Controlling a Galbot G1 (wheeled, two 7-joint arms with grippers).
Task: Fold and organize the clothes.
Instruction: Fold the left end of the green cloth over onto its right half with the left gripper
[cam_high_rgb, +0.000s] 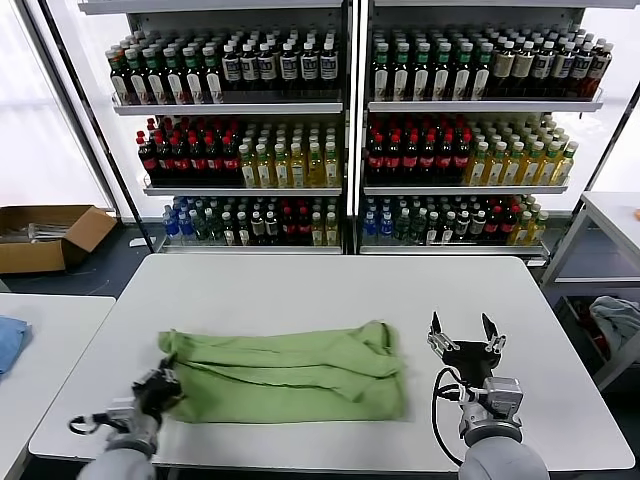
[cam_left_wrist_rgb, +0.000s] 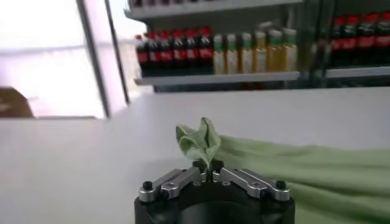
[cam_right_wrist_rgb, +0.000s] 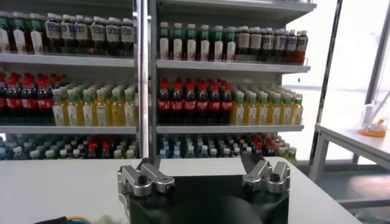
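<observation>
On table (cam_high_rgb: 300, 285), shirt (cam_high_rgb: 290, 375) lengthwise left-right

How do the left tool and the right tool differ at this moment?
The left tool is shut on the shirt, pinching its left edge; the right tool is open and holds nothing. The left tool touches the cloth, while the right tool stands apart from it, to the shirt's right. The left is low and the right higher, both over the near part of the table.
</observation>
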